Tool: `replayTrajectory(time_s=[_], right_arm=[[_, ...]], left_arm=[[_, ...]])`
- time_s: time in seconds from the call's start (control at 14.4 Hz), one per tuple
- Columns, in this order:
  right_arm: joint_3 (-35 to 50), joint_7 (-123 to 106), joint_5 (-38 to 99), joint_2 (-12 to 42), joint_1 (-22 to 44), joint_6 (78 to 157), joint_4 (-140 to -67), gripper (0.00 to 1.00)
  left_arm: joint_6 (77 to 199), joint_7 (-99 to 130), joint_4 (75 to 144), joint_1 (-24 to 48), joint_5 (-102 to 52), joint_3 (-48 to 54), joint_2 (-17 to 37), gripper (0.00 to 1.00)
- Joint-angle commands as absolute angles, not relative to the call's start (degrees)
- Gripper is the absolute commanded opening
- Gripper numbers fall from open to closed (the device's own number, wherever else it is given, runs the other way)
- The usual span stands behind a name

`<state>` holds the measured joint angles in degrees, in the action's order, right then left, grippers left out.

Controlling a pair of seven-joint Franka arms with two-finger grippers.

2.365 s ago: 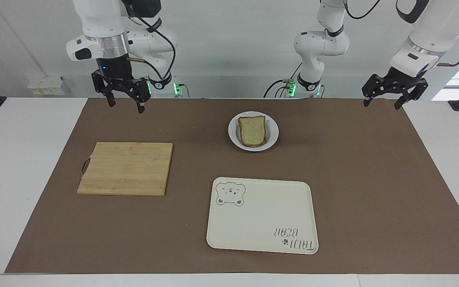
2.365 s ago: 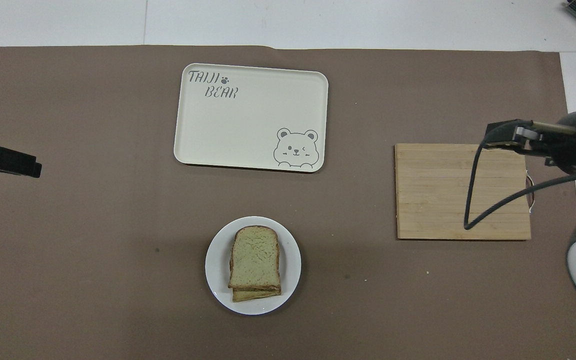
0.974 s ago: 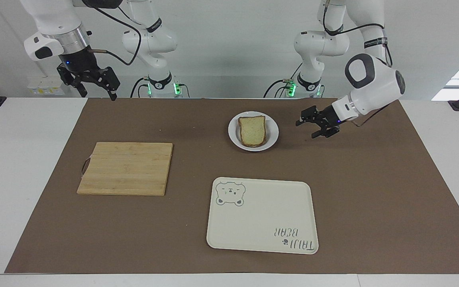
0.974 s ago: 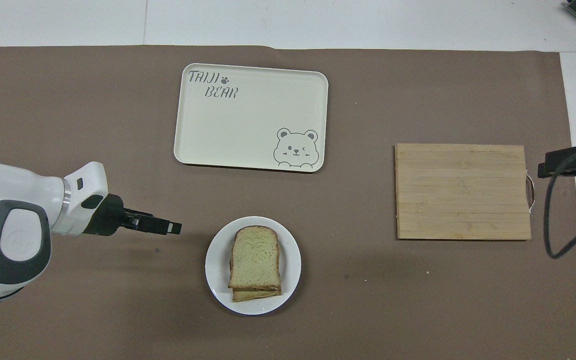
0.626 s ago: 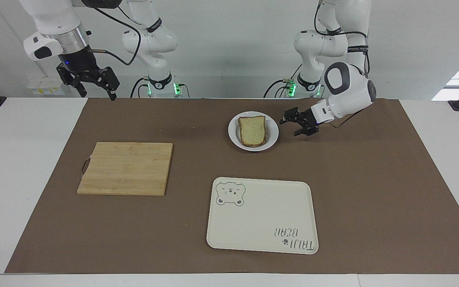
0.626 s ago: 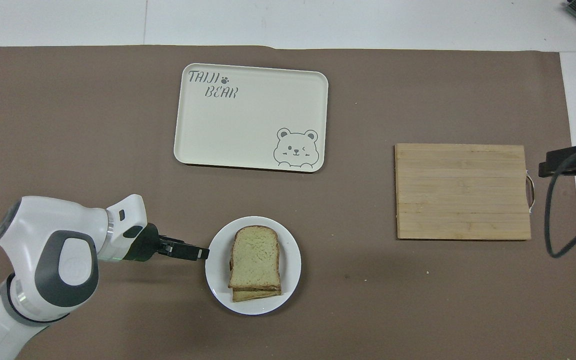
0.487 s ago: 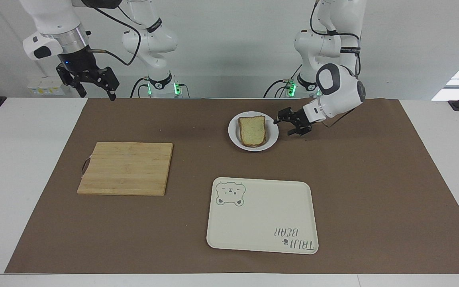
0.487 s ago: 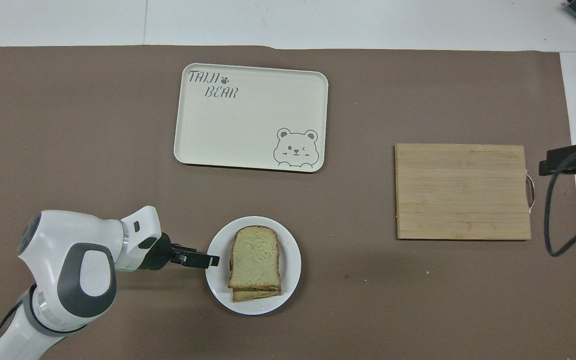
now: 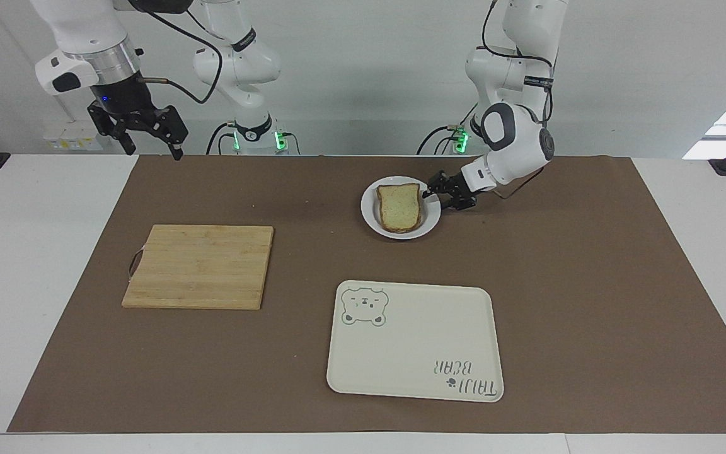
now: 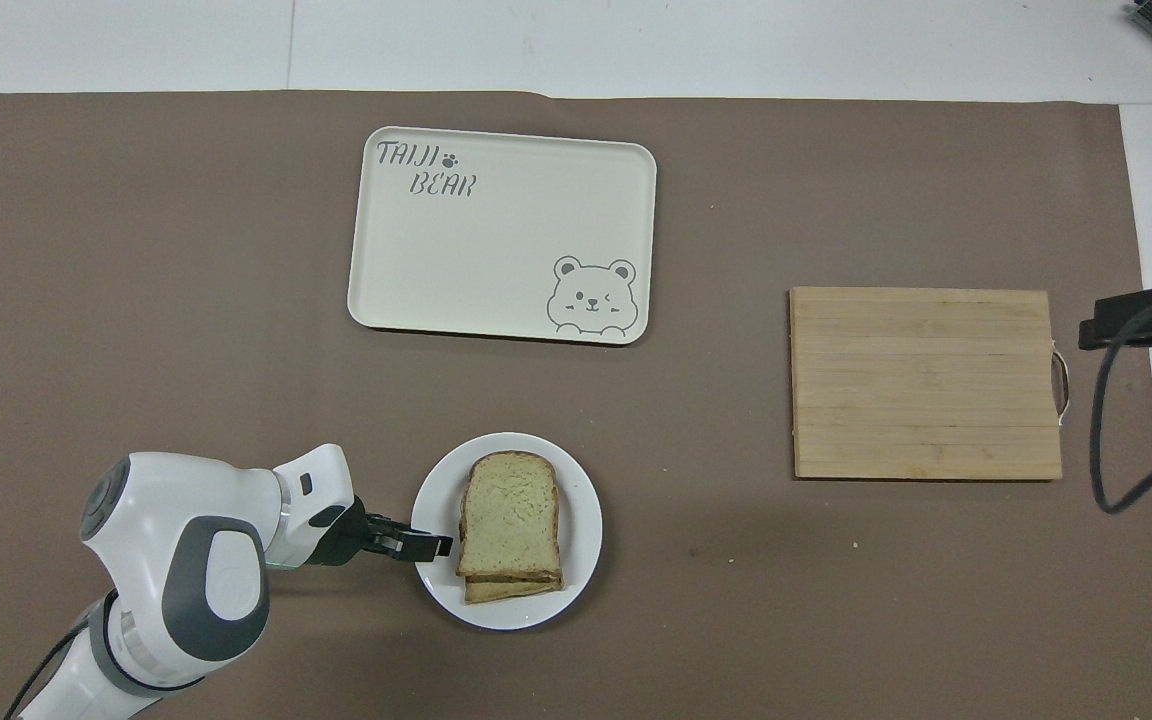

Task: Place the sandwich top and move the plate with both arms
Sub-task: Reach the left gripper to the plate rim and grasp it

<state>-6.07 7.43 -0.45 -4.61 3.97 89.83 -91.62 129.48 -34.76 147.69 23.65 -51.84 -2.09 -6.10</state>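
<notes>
The sandwich top (image 9: pixel 399 207) (image 10: pixel 509 518), a pale slice with a brown crust, lies on a lower slice on the small white plate (image 9: pixel 369 217) (image 10: pixel 586 520). The plate sits on the brown mat near the robots. My left gripper (image 9: pixel 432 195) (image 10: pixel 439 546) is low at the plate's rim, on the side toward the left arm's end of the table, pointing sideways at the bread and just short of it. My right gripper (image 9: pixel 154 150) hangs open and empty, high over the mat's corner at the right arm's end, and waits.
A cream tray (image 9: pixel 414 340) (image 10: pixel 502 235) with a bear drawing lies farther from the robots than the plate. A wooden cutting board (image 9: pixel 200 266) (image 10: pixel 924 382) lies toward the right arm's end. Brown mat (image 9: pixel 590 284) surrounds them.
My left arm has swung in low from its end of the table until its gripper reached the plate's rim. The right gripper has shifted a little sideways, still high and open. Plate and bread have not moved.
</notes>
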Motion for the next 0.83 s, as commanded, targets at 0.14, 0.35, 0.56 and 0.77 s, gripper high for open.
replayTrajectory(time_s=[0.14, 0.35, 0.56, 0.77], right_arm=[[-5.7, 6.0, 0.4, -5.2, 3.0, 90.0, -92.2, 1.00], [-5.7, 6.0, 0.4, -5.2, 3.0, 90.1, -92.2, 1.00], [-5.6, 6.0, 0.7, -5.2, 3.1, 89.9, -92.2, 1.00], [-5.6, 6.0, 0.7, -5.2, 3.3, 89.9, -92.2, 1.00]], left_arm=[[132.1, -35.9, 150.2, 26.9, -53.0, -2.8, -7.1, 0.42], [135.5, -35.9, 150.7, 29.7, -54.2, -2.7, -5.4, 0.41], [137.9, -35.9, 150.7, 31.9, -57.8, -2.7, -4.3, 0.21], [137.6, -35.9, 150.3, 31.6, -57.9, -2.9, -4.1, 0.00]])
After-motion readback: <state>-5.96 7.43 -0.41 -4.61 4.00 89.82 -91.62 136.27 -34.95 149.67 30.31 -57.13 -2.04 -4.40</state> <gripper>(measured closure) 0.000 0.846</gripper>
